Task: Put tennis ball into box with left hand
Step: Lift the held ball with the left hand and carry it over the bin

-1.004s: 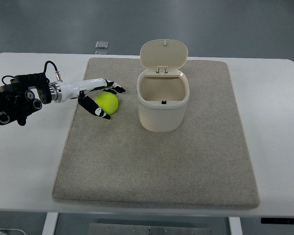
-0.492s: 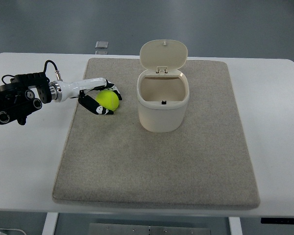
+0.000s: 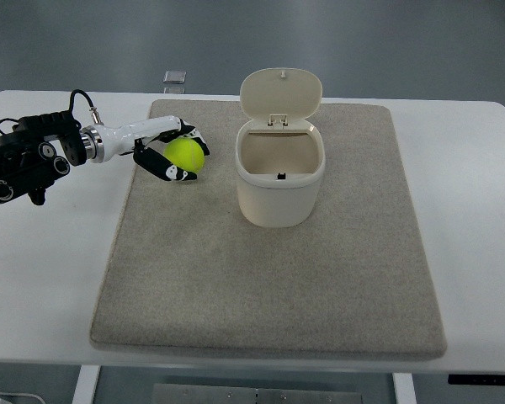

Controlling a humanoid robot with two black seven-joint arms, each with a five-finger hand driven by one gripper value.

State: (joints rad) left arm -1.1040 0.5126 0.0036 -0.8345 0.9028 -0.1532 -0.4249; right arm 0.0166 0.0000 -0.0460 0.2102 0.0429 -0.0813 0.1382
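Your tennis ball (image 3: 186, 155) is bright yellow-green and fuzzy, sitting near the mat's (image 3: 269, 278) far-left corner, left of the box (image 3: 279, 185). Your left hand (image 3: 168, 156) reaches in from the table's (image 3: 42, 278) left edge, black-tipped fingers curled around the ball. The box is smooth cream plastic, rounded, with its lid flipped up; the mat is coarse grey felt.

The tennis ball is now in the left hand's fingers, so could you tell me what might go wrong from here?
1. The left hand wraps the tennis ball with fingers around only part of it; the round ball may slip out in transit.
2. The box has its hinged lid standing upright behind the opening; a high approach could knock it shut.
3. A release off centre could bounce the ball off the rim onto the mat.
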